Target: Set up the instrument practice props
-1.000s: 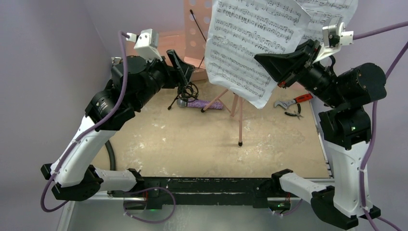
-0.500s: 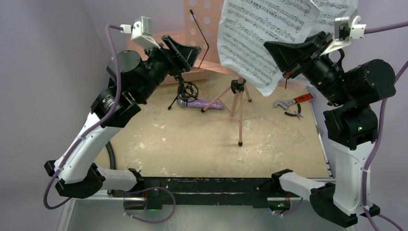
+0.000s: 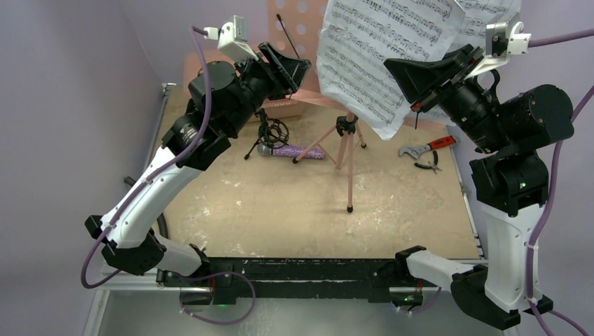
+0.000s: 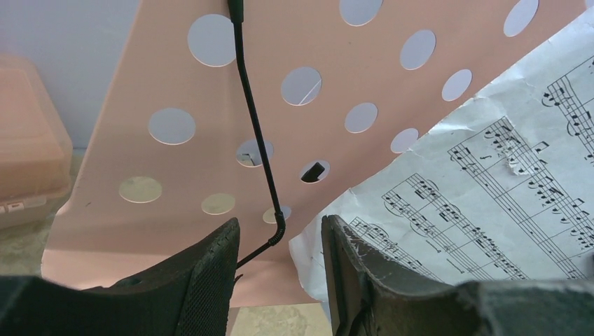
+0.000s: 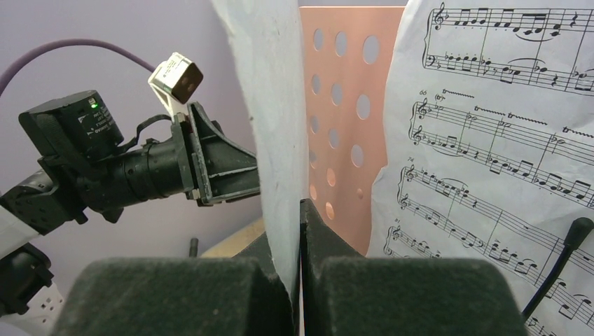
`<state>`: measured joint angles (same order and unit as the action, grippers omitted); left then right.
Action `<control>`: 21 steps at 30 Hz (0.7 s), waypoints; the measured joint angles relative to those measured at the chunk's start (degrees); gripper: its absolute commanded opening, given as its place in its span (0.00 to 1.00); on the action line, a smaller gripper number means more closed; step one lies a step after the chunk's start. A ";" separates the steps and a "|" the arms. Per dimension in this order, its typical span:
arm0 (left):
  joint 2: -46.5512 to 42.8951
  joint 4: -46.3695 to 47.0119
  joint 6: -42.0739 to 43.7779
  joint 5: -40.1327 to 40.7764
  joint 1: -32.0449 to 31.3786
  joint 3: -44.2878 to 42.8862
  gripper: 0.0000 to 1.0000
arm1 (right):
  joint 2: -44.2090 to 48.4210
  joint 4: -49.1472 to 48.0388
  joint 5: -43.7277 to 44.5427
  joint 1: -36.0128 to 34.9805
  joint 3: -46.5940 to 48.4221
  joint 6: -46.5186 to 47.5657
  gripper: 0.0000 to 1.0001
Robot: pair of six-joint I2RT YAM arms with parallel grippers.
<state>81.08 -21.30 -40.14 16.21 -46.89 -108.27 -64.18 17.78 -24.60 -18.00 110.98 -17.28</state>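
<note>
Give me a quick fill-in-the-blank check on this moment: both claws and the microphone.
1. The right claw is shut on a page of sheet ____.
2. The left claw has its jaws ____, facing the pink music stand.
3. The microphone lying on the table is ____.
Missing words: music; open; purple.
</note>
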 measured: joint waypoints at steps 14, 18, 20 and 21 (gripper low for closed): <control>0.50 3.21 -1.27 1.84 0.02 0.00 0.31 | -1.07 0.15 -0.39 0.00 0.00 0.00 0.00; 1.16 4.04 -1.36 2.05 0.24 0.00 0.30 | -1.31 0.37 -0.39 0.00 0.00 0.00 0.00; 1.46 4.13 -1.77 2.05 0.42 0.00 0.30 | -1.42 0.39 -0.44 0.00 0.00 -0.02 0.00; 1.60 4.13 -1.95 2.05 0.50 0.00 0.29 | -1.44 0.39 -0.44 0.00 0.00 -0.02 0.00</control>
<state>82.67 -17.17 -42.09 18.26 -46.39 -108.27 -65.63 18.17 -25.04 -18.00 110.98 -17.30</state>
